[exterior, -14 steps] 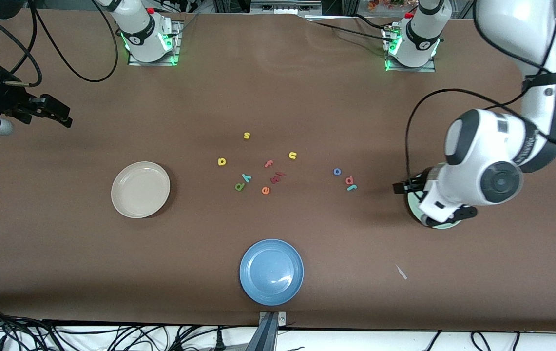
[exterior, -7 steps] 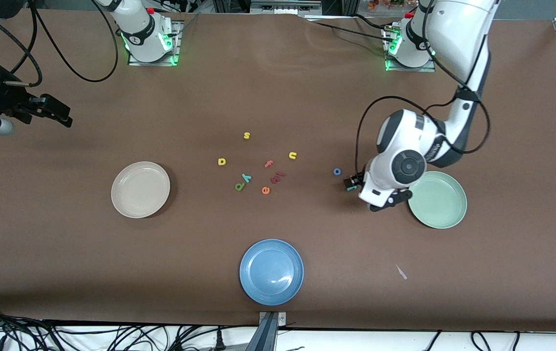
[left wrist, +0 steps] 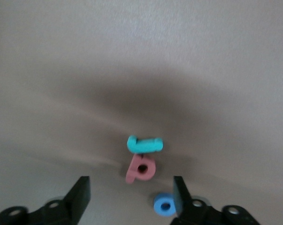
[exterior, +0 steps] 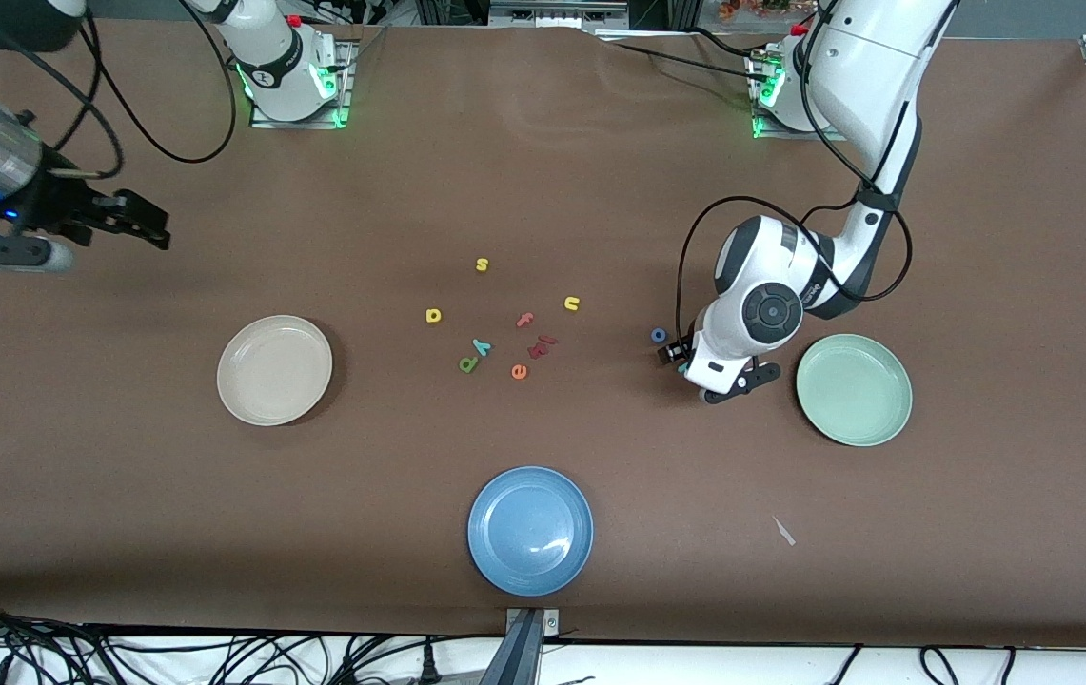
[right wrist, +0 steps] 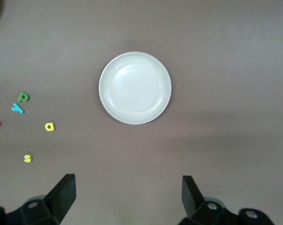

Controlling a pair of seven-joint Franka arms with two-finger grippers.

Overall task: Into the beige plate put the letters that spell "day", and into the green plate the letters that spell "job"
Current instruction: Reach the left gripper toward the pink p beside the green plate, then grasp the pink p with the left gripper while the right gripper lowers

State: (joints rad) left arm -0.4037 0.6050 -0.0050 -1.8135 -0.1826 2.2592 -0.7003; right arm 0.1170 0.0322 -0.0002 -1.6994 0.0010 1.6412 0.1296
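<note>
Left gripper [exterior: 673,358], shifted from the pale mint-green plate [exterior: 854,389], hides salmon-red foam b [left wrist: 141,169]; jaws wide, empty. Right gripper [exterior: 154,228] moves in, jaws wide.

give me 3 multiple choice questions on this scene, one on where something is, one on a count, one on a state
1. What is the left gripper over?
A. the blue plate
B. the salmon-red b and teal j
C. the beige plate

2. How many plates are on the table?
A. two
B. three
C. four

3. What lies in the green plate?
A. nothing
B. the blue o
C. three letters

Answers:
1. B: the left wrist view shows the salmon-red b and teal j on the table between the open fingers, with the blue o beside one finger.
2. B: the beige plate, the blue plate and the green plate.
3. A: its surface is bare in the front view; the b, j and o all lie on the table.

The right gripper is moving, open, over the right arm's end of the table.
</note>
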